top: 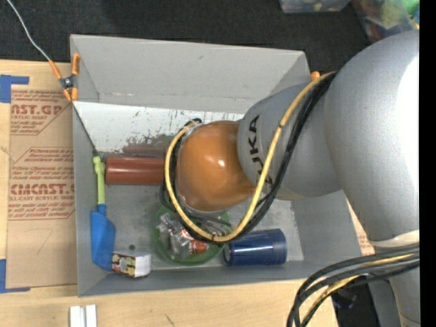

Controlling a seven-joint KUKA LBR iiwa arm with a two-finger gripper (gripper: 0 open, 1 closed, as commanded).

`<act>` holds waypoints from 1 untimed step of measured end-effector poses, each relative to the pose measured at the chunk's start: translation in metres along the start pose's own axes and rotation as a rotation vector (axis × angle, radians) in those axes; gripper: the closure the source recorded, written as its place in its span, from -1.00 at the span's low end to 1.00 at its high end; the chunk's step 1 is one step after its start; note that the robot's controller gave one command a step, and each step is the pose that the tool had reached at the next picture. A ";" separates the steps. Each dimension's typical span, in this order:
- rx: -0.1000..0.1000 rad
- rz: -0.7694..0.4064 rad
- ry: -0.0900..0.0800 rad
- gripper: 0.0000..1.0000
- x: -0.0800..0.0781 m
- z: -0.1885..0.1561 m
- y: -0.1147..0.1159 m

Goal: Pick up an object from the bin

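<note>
My gripper (203, 218) is low in the middle of the bin, and just a dark part of its body shows under the arm's orange cover. Right below it lies a round green thing (165, 245) with white and red bits on top. A dark blue cylinder (257, 248) lies on its side to the right of that, near the front wall. Left of the gripper a red-brown cylinder (133, 170) lies flat, its right end hidden behind the cover.
A brush with a green handle and a blue head (102, 236) lies along the left wall. A small white box with coloured print (132, 265) sits in the front left corner. The arm and its cables cover the bin's right side.
</note>
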State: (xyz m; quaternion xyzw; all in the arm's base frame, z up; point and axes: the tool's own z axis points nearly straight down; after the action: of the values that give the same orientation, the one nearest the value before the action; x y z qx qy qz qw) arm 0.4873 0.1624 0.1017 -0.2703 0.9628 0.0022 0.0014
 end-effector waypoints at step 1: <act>0.001 -0.020 -0.004 1.00 -0.023 -0.073 0.002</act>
State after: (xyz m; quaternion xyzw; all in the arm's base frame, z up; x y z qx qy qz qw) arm 0.5061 0.1760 0.1748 -0.2797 0.9601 0.0025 0.0036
